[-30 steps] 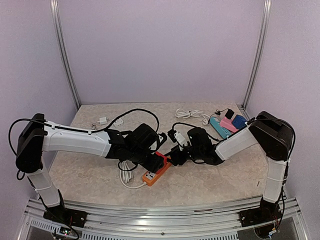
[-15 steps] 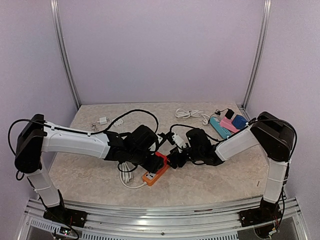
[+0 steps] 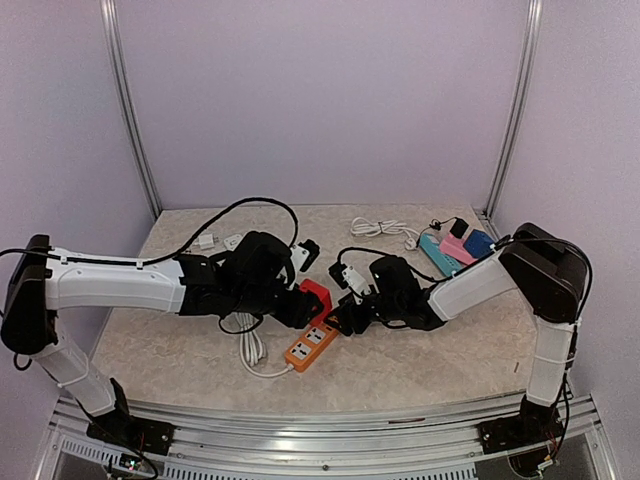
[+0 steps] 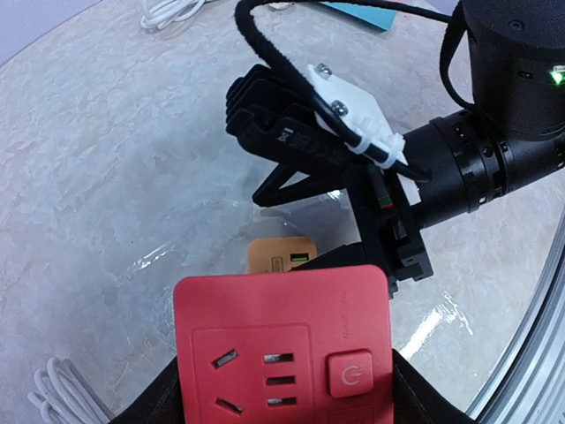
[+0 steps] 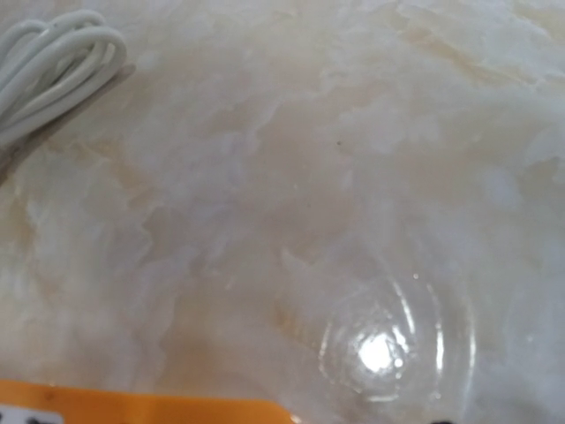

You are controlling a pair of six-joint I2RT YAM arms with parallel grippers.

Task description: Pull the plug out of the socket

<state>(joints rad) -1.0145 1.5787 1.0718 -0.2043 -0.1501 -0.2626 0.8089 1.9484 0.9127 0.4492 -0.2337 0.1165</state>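
Observation:
The plug (image 4: 282,349) is a red block with socket holes and a power button on its face. My left gripper (image 4: 282,393) is shut on it, black fingers (image 4: 154,402) against both sides, and holds it (image 3: 314,294) a little above the table. The socket is an orange power strip (image 3: 310,346) lying flat, apart from the plug; its end (image 4: 281,256) shows just behind the plug. My right gripper (image 3: 341,320) sits low at that end of the strip with its jaws apart. Its fingers do not show in the right wrist view, only the strip's edge (image 5: 132,411).
A coiled white cable (image 3: 250,348) lies left of the strip and shows again (image 5: 44,57) up close. Teal, pink and blue strips (image 3: 455,248) sit at the back right, another white cable (image 3: 380,227) at the back, a white charger (image 3: 207,241) at the back left.
My left arm has moved up with the red plug, which has come off the orange strip. My right gripper has slid slightly left at the strip's end.

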